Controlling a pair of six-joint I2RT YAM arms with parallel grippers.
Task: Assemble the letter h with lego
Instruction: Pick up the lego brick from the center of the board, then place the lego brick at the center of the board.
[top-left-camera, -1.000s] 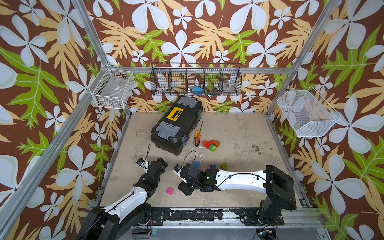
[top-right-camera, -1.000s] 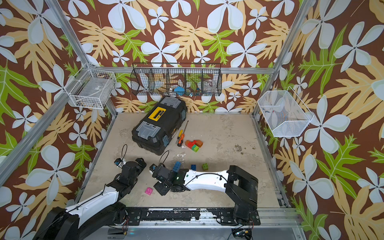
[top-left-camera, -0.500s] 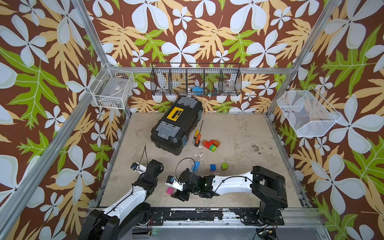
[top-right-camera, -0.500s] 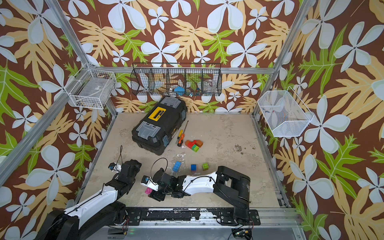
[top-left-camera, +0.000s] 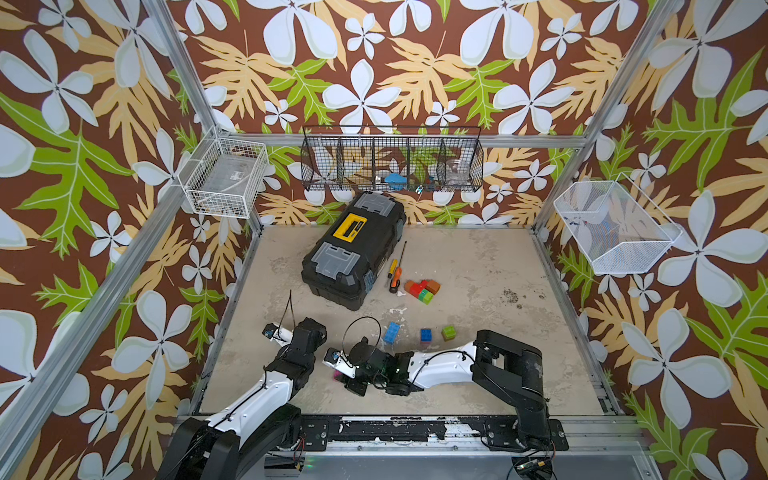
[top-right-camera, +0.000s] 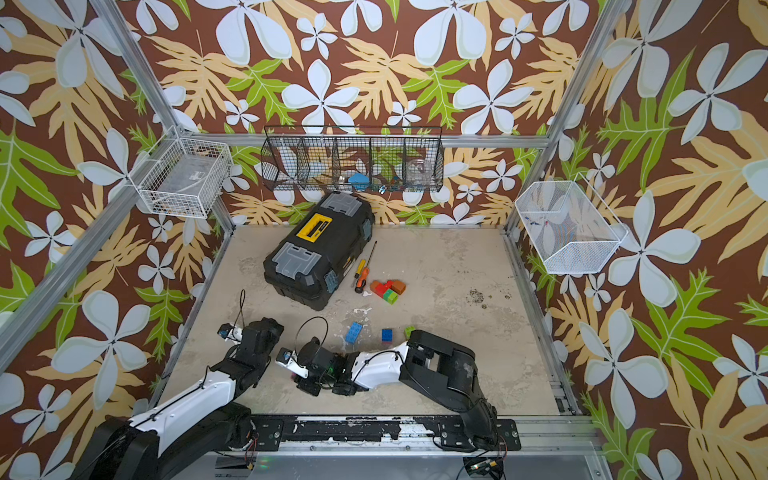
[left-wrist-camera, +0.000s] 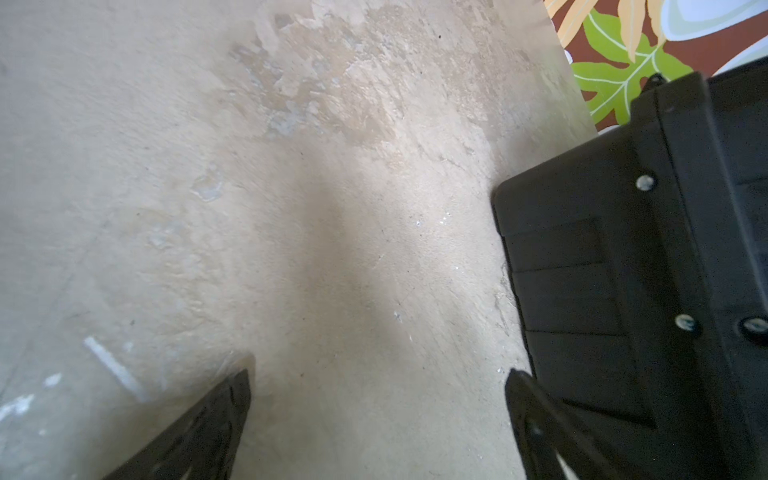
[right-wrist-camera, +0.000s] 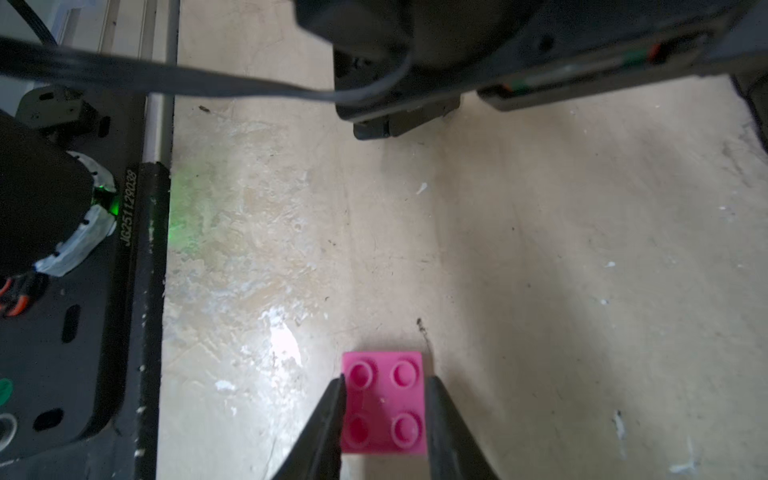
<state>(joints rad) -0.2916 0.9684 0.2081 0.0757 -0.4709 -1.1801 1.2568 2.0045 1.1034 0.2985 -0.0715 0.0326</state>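
Observation:
A pink lego brick (right-wrist-camera: 384, 403) lies studs-up on the floor near the front edge. My right gripper (right-wrist-camera: 385, 377) is shut on it, one finger pressed on each side. In a top view only a pink sliver (top-left-camera: 336, 376) shows under the right wrist. A light-blue long brick (top-left-camera: 391, 332), a blue brick (top-left-camera: 425, 335) and a lime brick (top-left-camera: 448, 332) lie loose mid-floor. Red, orange and green bricks (top-left-camera: 422, 288) sit clustered further back. The letter h is not in view. My left gripper (left-wrist-camera: 379, 371) is open over bare floor, holding nothing.
A black toolbox (top-left-camera: 355, 249) stands at the back left, close beside my left gripper. Two screwdrivers (top-left-camera: 395, 278) lie next to it. Wire baskets (top-left-camera: 392, 160) hang on the walls. The front rail (right-wrist-camera: 145, 291) runs close to the pink brick.
My right arm swung toward the front left, came down over the pink brick and closed its jaws on it. The left arm drew back slightly and stayed open.

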